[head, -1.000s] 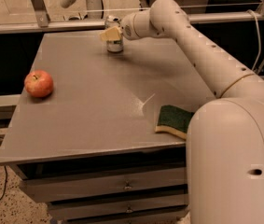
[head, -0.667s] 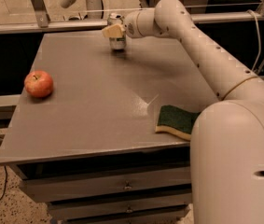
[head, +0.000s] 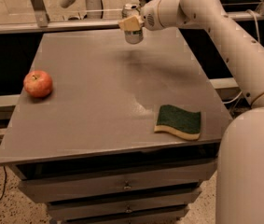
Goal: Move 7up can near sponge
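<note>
The 7up can, silvery with a pull-tab top, hangs upright in the air above the far part of the grey table. My gripper is shut on the can, with a tan finger pad across its upper side. The can's shadow falls on the table below it. The sponge, dark green on top over a pale yellow layer, lies flat near the table's front right corner, well apart from the can.
A red apple sits near the table's left edge. My white arm reaches in from the right over the table's right side. Drawers sit under the tabletop. A metal rail runs behind the table.
The gripper has lifted the can off the far part of the table and carried it a little to the right; the apple and the sponge have not moved.
</note>
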`<state>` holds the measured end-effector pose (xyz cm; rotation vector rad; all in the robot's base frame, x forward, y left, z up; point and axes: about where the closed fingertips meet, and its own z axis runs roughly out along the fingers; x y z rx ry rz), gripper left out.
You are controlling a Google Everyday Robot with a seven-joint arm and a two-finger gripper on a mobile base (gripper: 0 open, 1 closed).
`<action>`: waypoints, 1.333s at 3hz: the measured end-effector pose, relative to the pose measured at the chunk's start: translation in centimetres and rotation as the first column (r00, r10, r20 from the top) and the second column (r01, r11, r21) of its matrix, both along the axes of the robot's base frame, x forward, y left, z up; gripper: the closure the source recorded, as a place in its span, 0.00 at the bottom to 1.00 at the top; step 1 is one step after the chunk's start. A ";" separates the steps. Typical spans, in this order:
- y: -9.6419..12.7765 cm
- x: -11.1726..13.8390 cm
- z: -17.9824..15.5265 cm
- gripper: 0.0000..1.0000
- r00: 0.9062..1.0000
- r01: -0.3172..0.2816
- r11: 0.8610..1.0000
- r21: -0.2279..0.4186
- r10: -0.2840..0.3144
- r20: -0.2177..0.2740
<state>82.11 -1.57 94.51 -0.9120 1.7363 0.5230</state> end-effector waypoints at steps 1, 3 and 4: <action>0.5 -0.7 -0.5 1.00 0.999 -0.029 0.999 -0.016 0.029 -0.022; -1.4 -3.7 0.7 1.00 0.999 -0.053 0.998 -0.039 0.052 -0.005; -3.5 -8.5 2.8 1.00 0.996 -0.081 0.996 -0.047 0.082 0.030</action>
